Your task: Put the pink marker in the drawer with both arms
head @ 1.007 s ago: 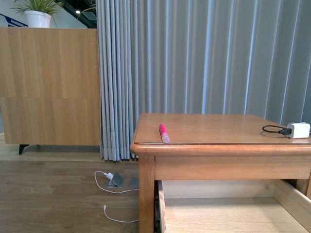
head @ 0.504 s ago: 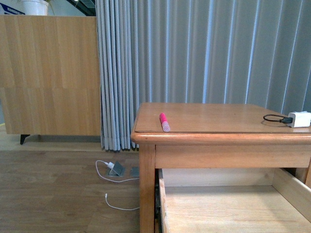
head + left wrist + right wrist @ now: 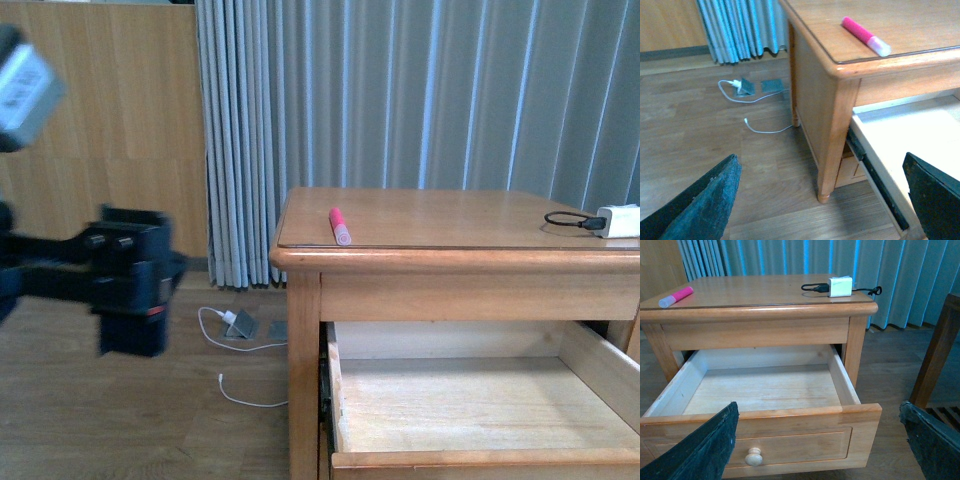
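Marker (image 3: 339,226) (image 3: 866,36) (image 3: 676,296): one, pink with a paler cap. It lies flat on the nightstand top (image 3: 450,215), near the front-left corner, cap end towards the front edge. It is outside the drawer and nothing touches it.

Drawer (image 3: 335,400) (image 3: 790,432): one, pulled well out below the top. The pale wood inside is bare. The front panel carries one round knob (image 3: 754,456).

Charger (image 3: 620,220) (image 3: 840,286): one white block at the right edge of the top, with one black cord (image 3: 812,287) looped beside it, well apart from the marker.

Left arm (image 3: 125,280): one, black, blurred in the front view. It hangs over the floor to the left of the nightstand, touching nothing.

Left gripper (image 3: 820,159): fingers (image 3: 705,200) spread wide, nothing between them, near the nightstand's front-left leg.

Right gripper (image 3: 817,407): fingers (image 3: 705,445) spread wide, empty, facing the drawer front.

Floor (image 3: 150,420): brown wood boards. On it lie one white cable (image 3: 765,130) and two grey plates (image 3: 745,86), one with a white plug.

Room: grey-blue pleated curtain (image 3: 400,90) behind the nightstand, light wood panelling (image 3: 100,120) to its left, and one dark wooden frame (image 3: 940,355) to the right of the nightstand.
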